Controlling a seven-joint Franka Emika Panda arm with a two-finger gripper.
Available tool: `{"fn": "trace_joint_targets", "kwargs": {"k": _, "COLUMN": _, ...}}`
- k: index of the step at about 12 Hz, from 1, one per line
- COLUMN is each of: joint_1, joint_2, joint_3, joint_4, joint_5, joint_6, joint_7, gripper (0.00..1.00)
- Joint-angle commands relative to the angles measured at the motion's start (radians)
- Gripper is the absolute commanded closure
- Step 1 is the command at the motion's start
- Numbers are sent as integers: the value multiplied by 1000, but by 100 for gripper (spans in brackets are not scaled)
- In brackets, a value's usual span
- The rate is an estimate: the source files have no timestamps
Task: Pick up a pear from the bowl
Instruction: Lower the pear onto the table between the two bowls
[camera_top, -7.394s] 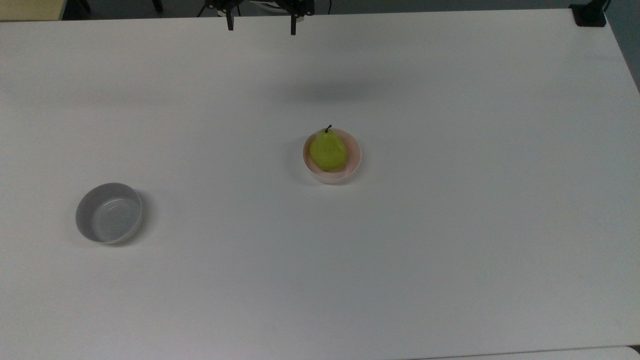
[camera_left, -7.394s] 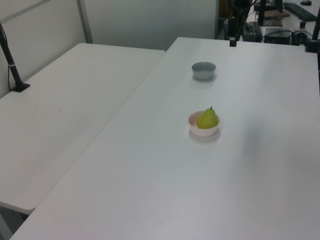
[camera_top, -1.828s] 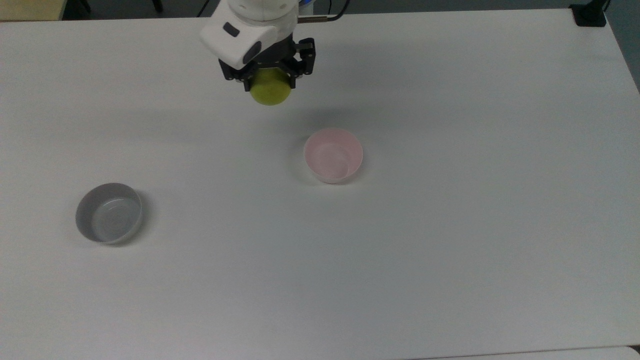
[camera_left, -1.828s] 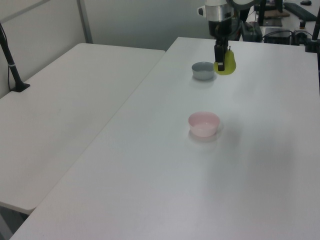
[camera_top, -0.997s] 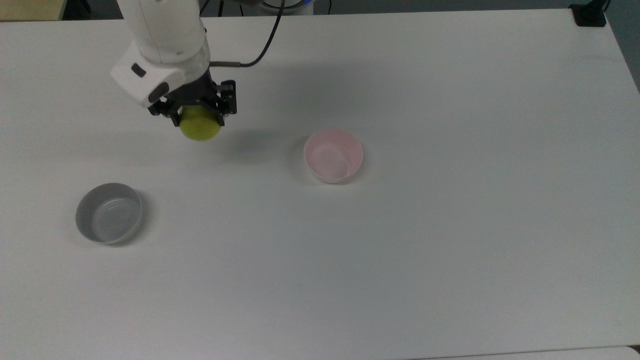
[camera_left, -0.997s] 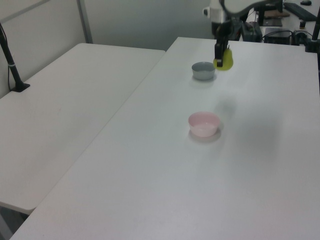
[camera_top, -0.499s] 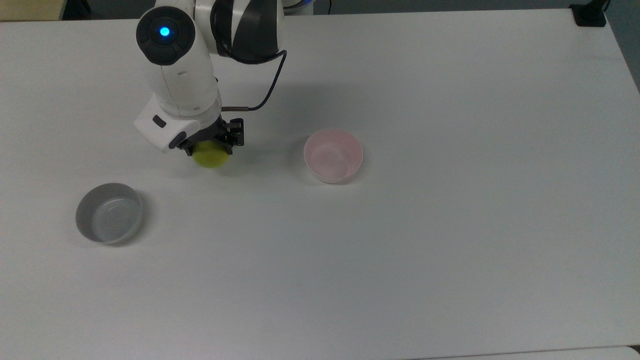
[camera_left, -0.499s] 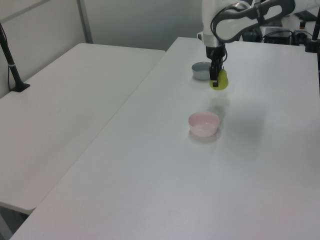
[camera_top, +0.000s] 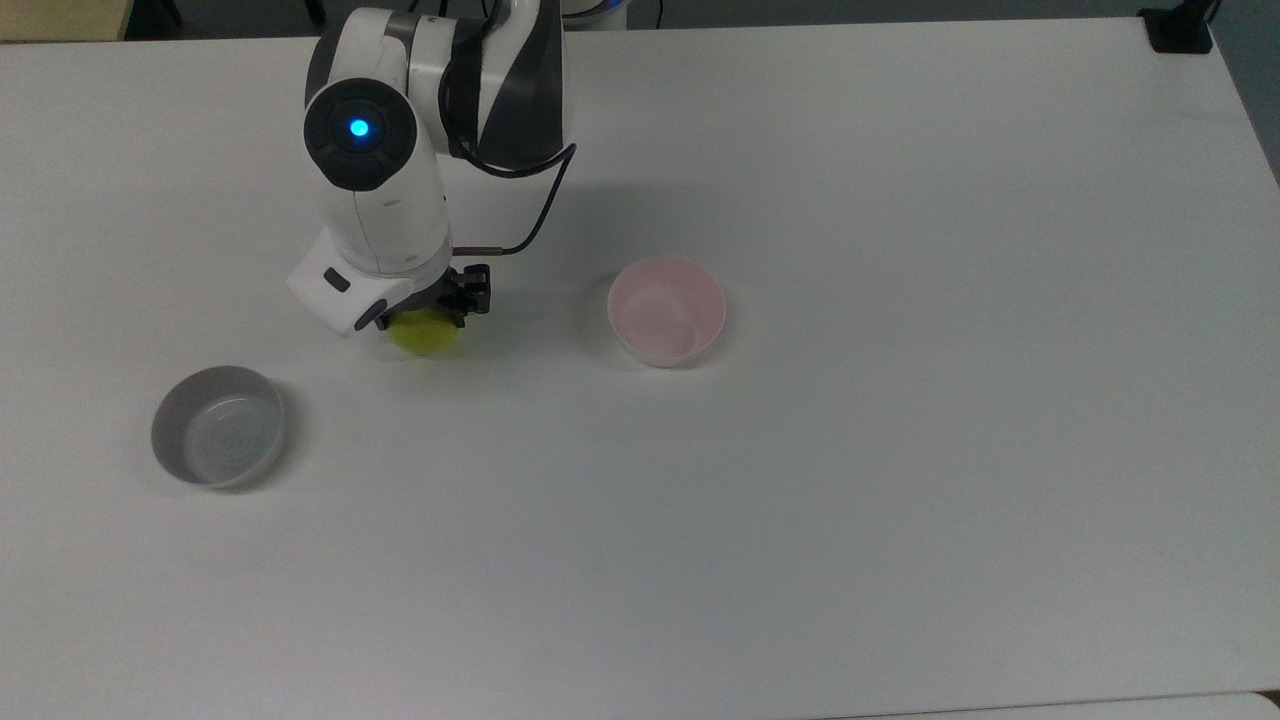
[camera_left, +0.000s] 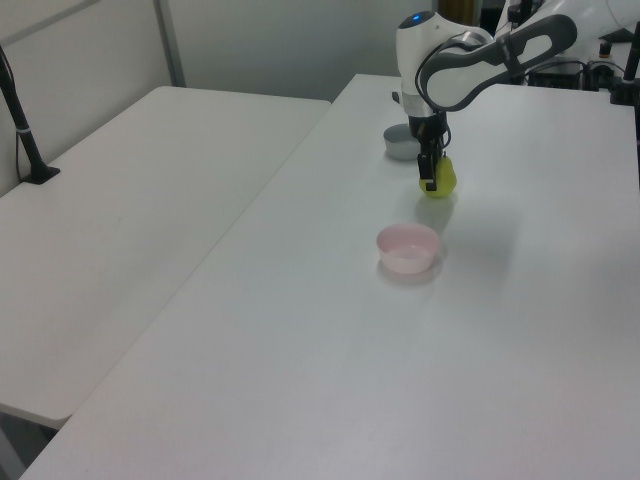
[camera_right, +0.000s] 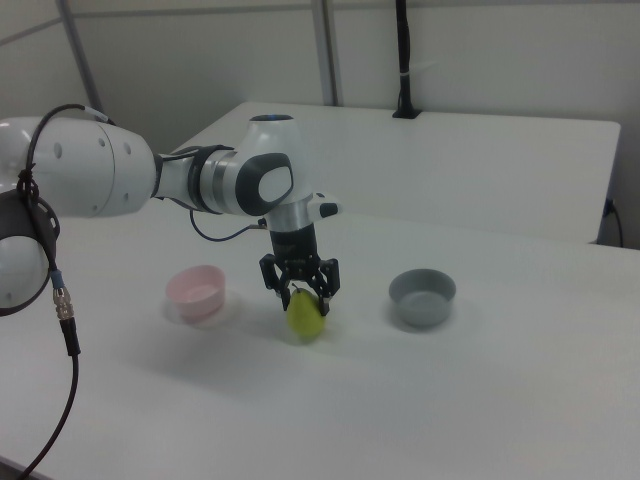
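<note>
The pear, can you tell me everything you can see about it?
The pear is small, yellow-green and smooth-looking. The robot's gripper is shut on its narrow top, so the rounded bottom points down and the stem pokes up between the fingers. It hangs low over the white table, maybe just touching it; that is hard to tell. It sits between the empty pink bowl and the grey bowl, inside neither and touching neither.
</note>
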Motion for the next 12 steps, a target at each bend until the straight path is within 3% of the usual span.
{"fn": "trace_joint_targets", "kwargs": {"k": 1, "joint_1": 14, "joint_2": -15, "joint_3": -6, "joint_4": -15, "joint_5": -17, "joint_6": 22, "joint_7": 27, "gripper": 0}}
{"fn": "trace_joint_targets", "kwargs": {"k": 7, "joint_1": 14, "joint_2": -27, "joint_3": -6, "joint_4": -9, "joint_5": -17, "joint_6": 8, "joint_7": 28, "gripper": 0}}
{"fn": "trace_joint_targets", "kwargs": {"k": 12, "joint_1": 49, "joint_2": -150, "joint_3": 6, "joint_4": 20, "joint_5": -6, "joint_6": -82, "joint_7": 112, "gripper": 0}}
